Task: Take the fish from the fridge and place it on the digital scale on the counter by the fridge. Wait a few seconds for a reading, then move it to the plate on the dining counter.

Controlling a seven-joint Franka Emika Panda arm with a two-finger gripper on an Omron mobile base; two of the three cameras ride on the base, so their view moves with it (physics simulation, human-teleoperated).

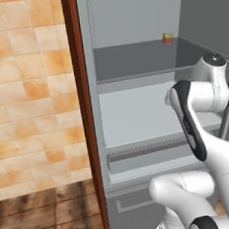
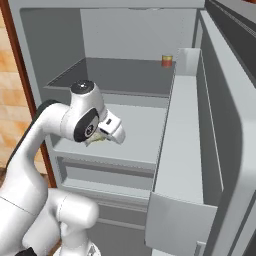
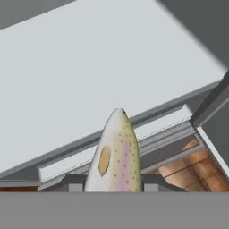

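The fish (image 3: 116,152), tan and silvery with dark spots, sticks up between my fingertips (image 3: 74,182) in the hand view. My gripper (image 3: 114,184) is shut on it. In the right base view the gripper (image 2: 103,136) hangs just in front of the fridge's middle shelf (image 2: 137,132), with a sliver of the fish (image 2: 101,139) showing under the hand. The fridge (image 1: 136,109) stands open, its grey shelves facing me. The digital scale and the plate are out of view.
A small red-and-yellow can (image 2: 167,61) stands at the back of the upper shelf. The open fridge door (image 2: 220,150) with its box-shaped bins runs along the right. A dark wood panel (image 1: 83,114) and a tiled wall (image 1: 30,95) lie to the left.
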